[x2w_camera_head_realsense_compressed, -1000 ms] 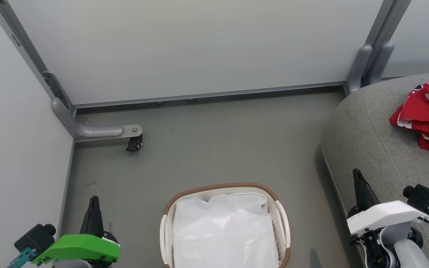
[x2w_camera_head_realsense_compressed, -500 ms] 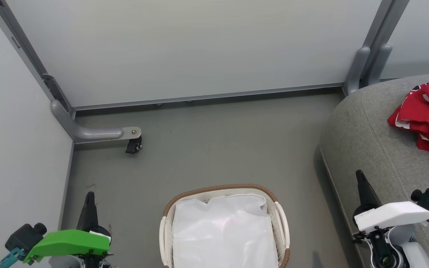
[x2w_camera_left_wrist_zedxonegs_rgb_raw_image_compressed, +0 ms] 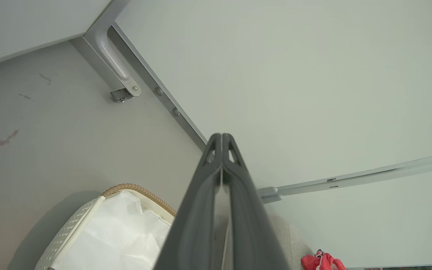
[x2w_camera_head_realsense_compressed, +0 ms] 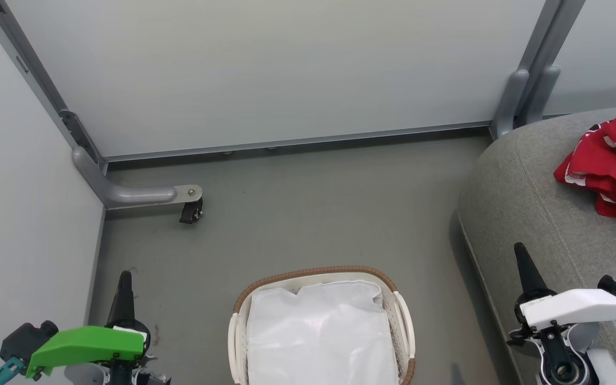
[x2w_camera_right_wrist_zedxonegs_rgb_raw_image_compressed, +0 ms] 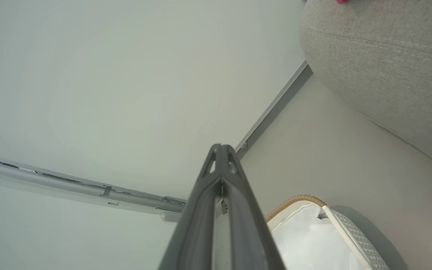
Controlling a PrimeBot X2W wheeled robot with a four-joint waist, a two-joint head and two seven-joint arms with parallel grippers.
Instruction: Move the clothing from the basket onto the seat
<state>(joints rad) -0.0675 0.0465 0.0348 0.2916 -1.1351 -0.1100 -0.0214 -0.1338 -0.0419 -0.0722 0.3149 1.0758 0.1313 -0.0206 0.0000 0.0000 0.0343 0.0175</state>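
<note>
The clothing, a heap of red jerseys with white trim, lies on the light grey seat at the right. On the floor at the bottom centre stands the cream basket with its brown rim, holding a white liner sheet. My left gripper is shut and empty, left of the basket. My right gripper is shut and empty over the seat's front edge. The left wrist view shows its shut fingertips, the basket and a bit of clothing. The right wrist view shows its shut fingertips, the basket and the seat.
Pale partition walls close off the back and left. A grey foot with a black caster juts onto the floor at the back left. Another partition post stands by the seat's far corner. Bare grey floor lies between basket and wall.
Both arms have drifted slightly outward, the left to the left and the right to the right. The view has shifted a little. Both grippers stay shut.
</note>
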